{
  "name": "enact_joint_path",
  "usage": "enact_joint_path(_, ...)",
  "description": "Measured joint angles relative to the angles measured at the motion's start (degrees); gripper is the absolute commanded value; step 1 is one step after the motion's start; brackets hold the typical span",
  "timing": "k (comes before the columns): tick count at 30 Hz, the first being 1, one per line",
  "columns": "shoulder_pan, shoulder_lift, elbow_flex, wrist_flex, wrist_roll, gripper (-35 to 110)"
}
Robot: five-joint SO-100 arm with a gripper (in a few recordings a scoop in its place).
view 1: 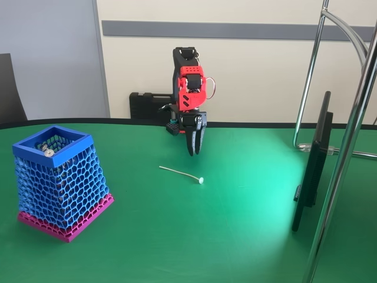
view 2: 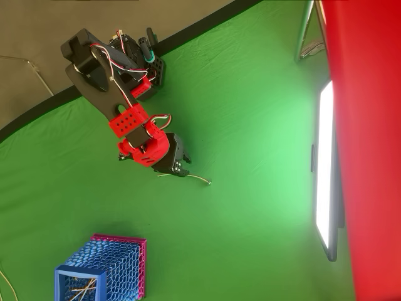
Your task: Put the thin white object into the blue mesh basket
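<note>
Fixed view: thin white object (view 1: 180, 173) lies flat on green table (view 1: 235, 236), a slim, slightly curved white stick with a small round head at its right end; gripper (view 1: 193, 150) hangs point-down just behind it, above the cloth, fingers slightly open, holding nothing; blue mesh basket (view 1: 62, 180) stands well to the left, honeycomb walls, pink base.

Overhead view: stick (view 2: 199, 179) pokes out beside gripper (view 2: 180, 169); basket (view 2: 103, 273) sits well apart near bottom edge.

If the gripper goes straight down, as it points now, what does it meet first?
Probably the green table, or the stick end of the thin white object: the gripper hangs, fingers slightly open, just behind it; depth is unclear.
</note>
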Motion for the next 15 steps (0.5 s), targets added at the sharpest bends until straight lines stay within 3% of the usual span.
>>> enact_joint_path(15, -0.53, -16.08, -13.8, 2.11, 12.92, 20)
